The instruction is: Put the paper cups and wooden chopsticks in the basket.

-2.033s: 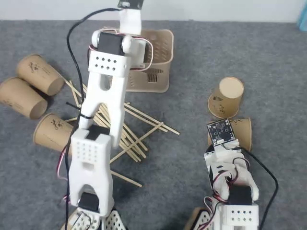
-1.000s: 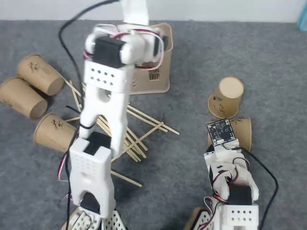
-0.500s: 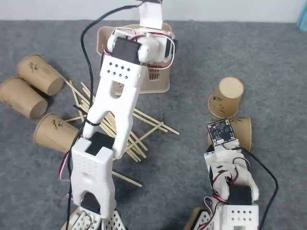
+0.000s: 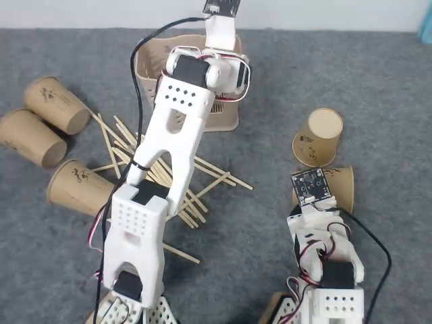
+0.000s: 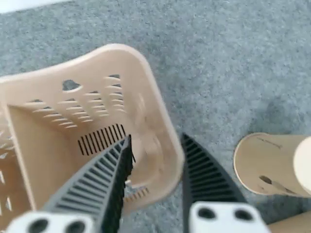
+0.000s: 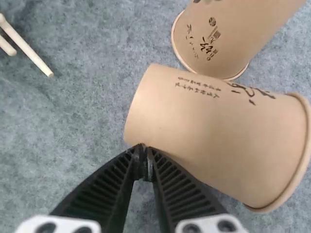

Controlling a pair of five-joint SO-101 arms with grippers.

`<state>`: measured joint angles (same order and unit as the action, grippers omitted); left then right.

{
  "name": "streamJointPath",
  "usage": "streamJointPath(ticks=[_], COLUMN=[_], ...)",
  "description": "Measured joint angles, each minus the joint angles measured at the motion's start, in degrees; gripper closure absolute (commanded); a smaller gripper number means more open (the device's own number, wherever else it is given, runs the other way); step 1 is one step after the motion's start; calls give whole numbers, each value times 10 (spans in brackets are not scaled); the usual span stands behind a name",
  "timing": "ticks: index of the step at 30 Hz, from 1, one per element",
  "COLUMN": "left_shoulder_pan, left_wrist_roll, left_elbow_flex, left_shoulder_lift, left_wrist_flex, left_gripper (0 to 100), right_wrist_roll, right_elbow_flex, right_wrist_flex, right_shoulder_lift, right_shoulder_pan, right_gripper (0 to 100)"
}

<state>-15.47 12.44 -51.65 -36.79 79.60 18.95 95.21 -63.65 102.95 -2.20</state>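
Note:
The beige basket (image 4: 146, 62) stands at the back of the grey carpet. My left gripper (image 5: 155, 151) hangs open over its corner, one finger above the inside and the other past the wall (image 5: 160, 126). Three paper cups (image 4: 57, 102) lie at the left. Wooden chopsticks (image 4: 206, 170) are scattered under the left arm. On the right, one cup (image 4: 321, 137) stands upside down and another cup (image 4: 341, 187) lies on its side. My right gripper (image 6: 144, 156) is shut, its tips against the side of the lying cup (image 6: 214, 145).
A chopstick end (image 6: 24, 46) lies on the carpet near the right gripper. Part of a brown object (image 4: 273, 308) shows by the right arm's base. The carpet's far edge meets a pale wall behind the basket.
The left arm has swung to the right above the basket, uncovering the basket's left rim. The right arm and the cups have not moved.

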Motion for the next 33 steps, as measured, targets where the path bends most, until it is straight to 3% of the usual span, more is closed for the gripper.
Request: streamJointPath(ticks=[11, 25, 30, 33], left_shoulder_pan=[-3, -76, -76, -76], left_wrist_roll=[-3, -11, -11, -14], left_elbow_flex=[-106, -21, -33, -44], left_shoulder_lift=[-2, 49, 49, 58], left_wrist_flex=[186, 192, 192, 192], left_gripper=[989, 985, 821, 799], right_wrist_roll=[0, 0, 0, 0], right_elbow_flex=[0, 0, 0, 0], right_wrist_flex=[0, 0, 0, 0], right_shoulder_lift=[0, 0, 0, 0], right_shoulder_pan=[0, 0, 0, 0], right_gripper=[989, 989, 989, 989])
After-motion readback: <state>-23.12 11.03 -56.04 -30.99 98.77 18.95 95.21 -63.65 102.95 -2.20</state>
